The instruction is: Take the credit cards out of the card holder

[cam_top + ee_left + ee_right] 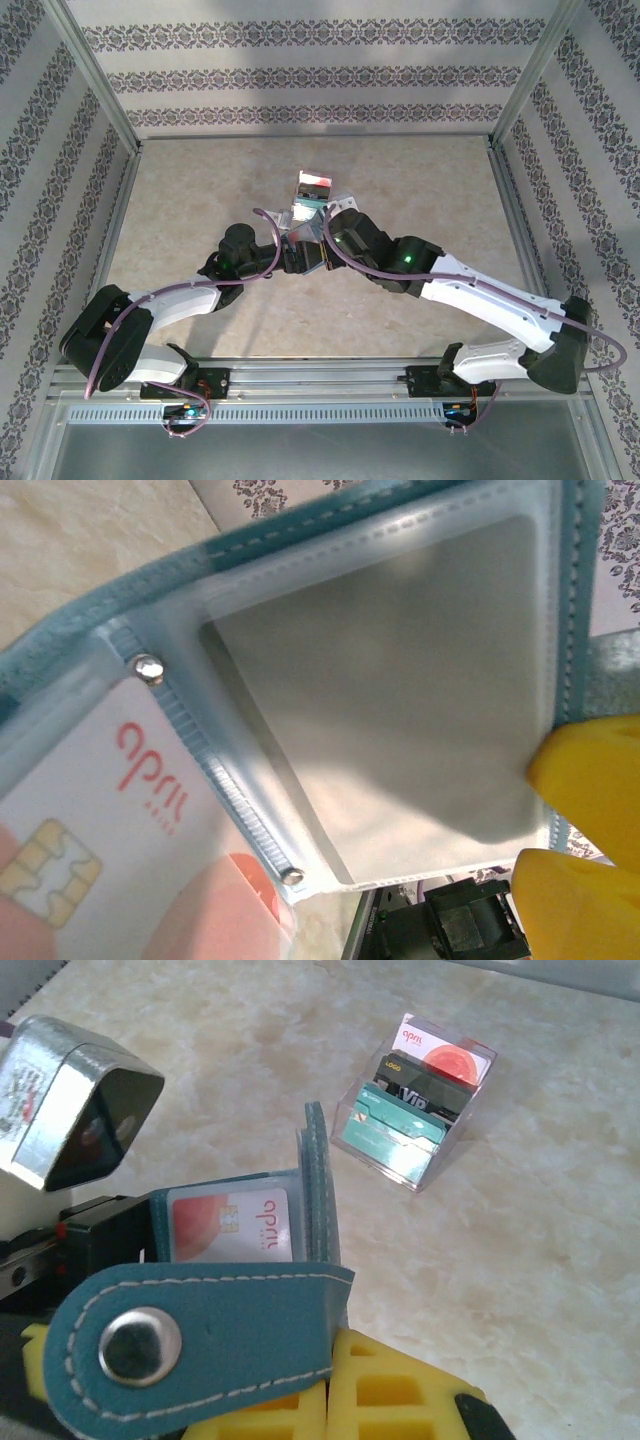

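Note:
The slate-blue card holder (pixel 200 1335) hangs open above the table, and my right gripper (pixel 335 1355) is shut on its snap-button flap. A red-and-white credit card (pixel 232 1225) sits in one of its clear pockets. In the left wrist view that card (pixel 90 820) is at the lower left, beside an empty frosted pocket (pixel 390 690). The right gripper's yellow fingers (pixel 590 780) pinch the snap-button flap. My left gripper (pixel 298 255) is close against the card holder (pixel 299 214) with its jaws wide; its fingertips are hidden.
A clear plastic stand (pixel 440 1165) on the marble table (pixel 560 1260) beyond the card holder holds a red-and-white card (pixel 445 1055), a dark card (pixel 425 1090) and a teal-green card (pixel 395 1130). Metal frame posts and patterned walls ring the table.

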`<state>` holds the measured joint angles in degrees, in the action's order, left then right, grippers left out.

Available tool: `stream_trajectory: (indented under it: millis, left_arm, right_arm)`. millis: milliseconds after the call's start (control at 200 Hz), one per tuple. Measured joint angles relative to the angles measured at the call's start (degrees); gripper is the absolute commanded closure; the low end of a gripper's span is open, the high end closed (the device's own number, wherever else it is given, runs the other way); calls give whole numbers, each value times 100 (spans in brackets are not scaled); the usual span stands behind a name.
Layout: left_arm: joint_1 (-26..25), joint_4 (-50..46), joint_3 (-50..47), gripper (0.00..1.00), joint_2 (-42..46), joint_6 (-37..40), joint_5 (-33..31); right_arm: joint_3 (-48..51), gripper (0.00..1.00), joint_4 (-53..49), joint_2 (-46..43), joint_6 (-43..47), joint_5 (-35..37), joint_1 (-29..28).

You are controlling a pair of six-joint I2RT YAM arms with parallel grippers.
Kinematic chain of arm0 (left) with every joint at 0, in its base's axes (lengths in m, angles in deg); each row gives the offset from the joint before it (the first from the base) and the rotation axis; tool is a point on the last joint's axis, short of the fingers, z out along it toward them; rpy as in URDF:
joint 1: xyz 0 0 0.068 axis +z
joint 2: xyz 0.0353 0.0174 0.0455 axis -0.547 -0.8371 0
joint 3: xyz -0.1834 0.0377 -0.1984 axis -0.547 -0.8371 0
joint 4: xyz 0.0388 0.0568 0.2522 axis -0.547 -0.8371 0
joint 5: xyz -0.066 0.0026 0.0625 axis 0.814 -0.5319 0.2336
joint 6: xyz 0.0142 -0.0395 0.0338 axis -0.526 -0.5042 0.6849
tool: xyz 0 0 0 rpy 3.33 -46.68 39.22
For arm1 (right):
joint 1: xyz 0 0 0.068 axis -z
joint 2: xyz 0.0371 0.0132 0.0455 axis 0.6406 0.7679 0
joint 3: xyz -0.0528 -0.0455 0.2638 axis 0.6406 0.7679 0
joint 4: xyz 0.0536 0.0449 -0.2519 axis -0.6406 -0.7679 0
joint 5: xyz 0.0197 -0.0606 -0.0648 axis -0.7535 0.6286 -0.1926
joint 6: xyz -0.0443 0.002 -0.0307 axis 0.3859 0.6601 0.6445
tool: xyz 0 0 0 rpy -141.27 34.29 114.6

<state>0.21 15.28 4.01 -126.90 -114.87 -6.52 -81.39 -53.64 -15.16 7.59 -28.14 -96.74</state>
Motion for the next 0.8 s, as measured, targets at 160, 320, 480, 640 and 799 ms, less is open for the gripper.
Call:
stream_trajectory:
  millis: [160,320,480,640,799]
  left_arm:
    - [0,0,0,27,0,-31,0]
    - [0,2,-15,59,0,-13,7]
    - [2,-42,-59,81,2,7,-44]
    - [7,-66,-63,90,81,20,-127]
    - [7,-66,-63,92,168,22,-120]
  right_arm:
    - [243,100,190,-271,-2,-160,20]
    - [708,100,647,-579,-22,-719,323]
    - [1333,95,1346,-955,-101,-1600,798]
    - [1906,90,2048,-1375,-358,-2490,1322]
    - [2229,81,2594,-1554,-608,-3082,1631]
